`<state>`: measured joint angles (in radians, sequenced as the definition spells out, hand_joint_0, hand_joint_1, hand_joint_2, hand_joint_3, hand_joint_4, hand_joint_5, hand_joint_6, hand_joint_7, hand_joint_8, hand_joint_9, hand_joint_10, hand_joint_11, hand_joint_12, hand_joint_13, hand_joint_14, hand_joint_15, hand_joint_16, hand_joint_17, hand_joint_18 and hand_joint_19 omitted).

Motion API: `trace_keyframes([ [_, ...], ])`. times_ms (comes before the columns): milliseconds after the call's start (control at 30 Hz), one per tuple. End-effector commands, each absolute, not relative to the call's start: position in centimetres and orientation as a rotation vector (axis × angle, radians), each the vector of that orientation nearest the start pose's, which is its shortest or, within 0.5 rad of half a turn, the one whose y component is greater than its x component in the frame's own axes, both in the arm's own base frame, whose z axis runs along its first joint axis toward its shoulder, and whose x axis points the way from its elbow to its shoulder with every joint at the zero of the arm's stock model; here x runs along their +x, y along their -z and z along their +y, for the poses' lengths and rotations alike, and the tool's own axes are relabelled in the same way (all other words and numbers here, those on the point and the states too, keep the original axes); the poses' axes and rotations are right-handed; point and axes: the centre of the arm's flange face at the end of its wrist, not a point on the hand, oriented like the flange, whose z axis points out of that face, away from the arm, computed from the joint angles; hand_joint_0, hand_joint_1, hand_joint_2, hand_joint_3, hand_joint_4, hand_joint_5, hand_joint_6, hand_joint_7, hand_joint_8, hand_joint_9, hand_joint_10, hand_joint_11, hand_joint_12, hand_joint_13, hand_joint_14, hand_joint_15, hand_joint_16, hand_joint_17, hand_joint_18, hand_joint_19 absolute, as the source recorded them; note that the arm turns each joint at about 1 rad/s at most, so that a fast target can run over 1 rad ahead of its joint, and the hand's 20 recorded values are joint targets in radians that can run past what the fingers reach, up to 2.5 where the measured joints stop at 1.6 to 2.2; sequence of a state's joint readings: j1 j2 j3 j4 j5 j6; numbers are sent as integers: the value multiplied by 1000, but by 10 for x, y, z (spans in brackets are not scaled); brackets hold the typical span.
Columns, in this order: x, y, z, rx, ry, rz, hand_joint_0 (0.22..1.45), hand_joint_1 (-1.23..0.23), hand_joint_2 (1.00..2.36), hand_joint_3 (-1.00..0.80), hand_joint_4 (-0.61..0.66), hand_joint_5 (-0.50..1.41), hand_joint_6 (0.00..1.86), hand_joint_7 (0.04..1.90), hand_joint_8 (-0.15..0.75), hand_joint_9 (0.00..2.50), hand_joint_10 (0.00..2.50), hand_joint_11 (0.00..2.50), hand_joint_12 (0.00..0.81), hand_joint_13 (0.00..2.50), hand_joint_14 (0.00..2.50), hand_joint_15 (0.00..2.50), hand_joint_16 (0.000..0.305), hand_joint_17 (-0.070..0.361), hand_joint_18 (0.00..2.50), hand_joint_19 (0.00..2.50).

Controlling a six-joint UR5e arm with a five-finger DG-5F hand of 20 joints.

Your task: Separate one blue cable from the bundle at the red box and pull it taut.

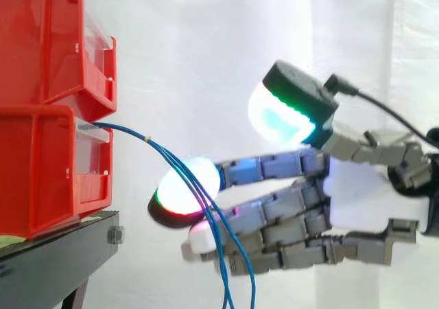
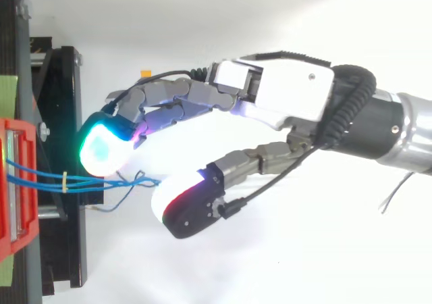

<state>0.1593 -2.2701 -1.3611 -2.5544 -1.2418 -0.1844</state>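
A bundle of thin blue cables (image 1: 180,165) comes out of the lower red bin (image 1: 41,172), is held together by a small tie (image 2: 64,181) and then droops toward the floor. My hand (image 2: 283,91) reaches in from the right with straight fingers pointing at the bins. The hanging cables cross in front of the glowing fingertips (image 1: 185,189). From above, the cables (image 2: 115,180) run into the gap between the cyan pad (image 2: 101,148) and the raised thumb pad (image 2: 185,206). Nothing is pinched, and the hand (image 1: 353,196) stands open.
Two red bins are stacked at the left, the upper one (image 1: 48,41) above the lower, on a black stand (image 1: 62,254). A white curtain fills the background. Free room lies right of the bins and below the hand.
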Motion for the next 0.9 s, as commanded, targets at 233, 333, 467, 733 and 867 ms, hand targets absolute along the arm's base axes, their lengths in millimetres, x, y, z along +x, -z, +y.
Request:
trace_keyframes([
  [233,778,-184,-45,1118,-1094,1109,469,-561,1000,-500,203,-178,503,877,306,597,16,498,353,244,4,133,53,118,65,122],
  [333,778,-185,-44,1119,-1096,1118,471,-553,1000,-500,205,-178,503,891,305,598,17,510,352,254,5,144,52,117,77,123],
  [467,778,-185,-45,1121,-1105,1112,472,-546,1000,-500,211,-183,503,915,306,605,17,521,351,265,5,146,52,116,93,131],
  [733,779,-186,-42,1121,-1135,1108,479,-548,1000,-500,221,-184,503,959,304,614,20,543,348,285,6,161,51,116,119,142],
  [867,779,-186,-41,1124,-1151,1106,492,-566,1000,-500,222,-177,503,1004,301,613,18,552,342,297,6,162,50,113,143,139],
])
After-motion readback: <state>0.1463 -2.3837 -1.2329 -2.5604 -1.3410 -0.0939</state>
